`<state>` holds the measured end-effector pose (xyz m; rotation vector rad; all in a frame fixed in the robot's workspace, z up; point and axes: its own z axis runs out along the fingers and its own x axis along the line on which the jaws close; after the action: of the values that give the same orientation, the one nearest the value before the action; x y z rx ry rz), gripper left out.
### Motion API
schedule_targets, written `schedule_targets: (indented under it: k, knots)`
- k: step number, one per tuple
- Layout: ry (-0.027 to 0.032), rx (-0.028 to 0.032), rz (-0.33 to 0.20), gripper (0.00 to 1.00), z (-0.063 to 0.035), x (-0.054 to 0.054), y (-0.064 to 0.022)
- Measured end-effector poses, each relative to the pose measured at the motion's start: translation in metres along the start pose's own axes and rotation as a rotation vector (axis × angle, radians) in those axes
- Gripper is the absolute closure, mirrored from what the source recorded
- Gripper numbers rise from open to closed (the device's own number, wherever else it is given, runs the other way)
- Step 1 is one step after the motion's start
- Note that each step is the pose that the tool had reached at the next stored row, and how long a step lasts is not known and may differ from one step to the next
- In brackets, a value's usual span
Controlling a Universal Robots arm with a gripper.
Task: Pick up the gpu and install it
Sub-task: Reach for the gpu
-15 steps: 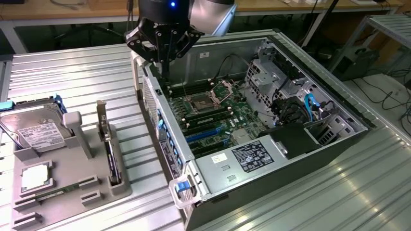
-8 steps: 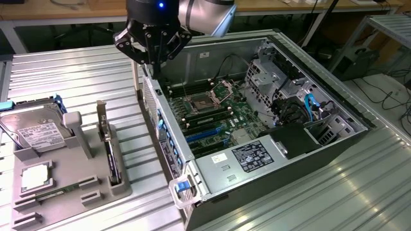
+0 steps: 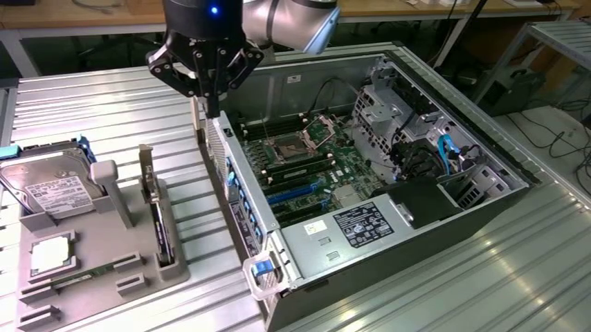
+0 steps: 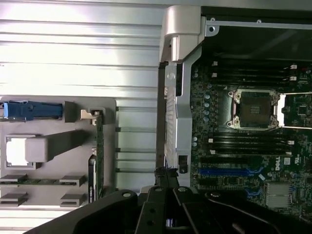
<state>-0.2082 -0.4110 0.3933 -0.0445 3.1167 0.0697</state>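
Observation:
The gpu (image 3: pixel 159 220) is a thin dark card standing on edge in a slot of the grey holder tray (image 3: pixel 176 271), its silver bracket (image 3: pixel 145 169) pointing up, at the exterior view's left. In the wrist view the gpu (image 4: pixel 99 153) stands in the same tray beside the case wall. My gripper (image 3: pixel 212 109) hangs over the rear edge of the open computer case (image 3: pixel 388 266), to the right of the card and well above it. Its fingers are shut with nothing between them. In the wrist view my gripper (image 4: pixel 165 179) sits over the case's rear wall.
The tray also holds a silver hard drive (image 3: pixel 54 185), a processor (image 3: pixel 51 252) and a green memory stick (image 3: pixel 88 275). Inside the case lie the motherboard's empty socket (image 3: pixel 291 147), blue expansion slots (image 3: pixel 297 192) and a drive cage (image 3: pixel 383 107). Ribbed metal table (image 3: pixel 111 111) surrounds everything.

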Motion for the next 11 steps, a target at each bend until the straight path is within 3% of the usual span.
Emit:
schedule_targets:
  k: [11]
  knots:
    - [0.0004,-0.0002,-0.009,0.89,-0.0007,0.025,-0.0027]
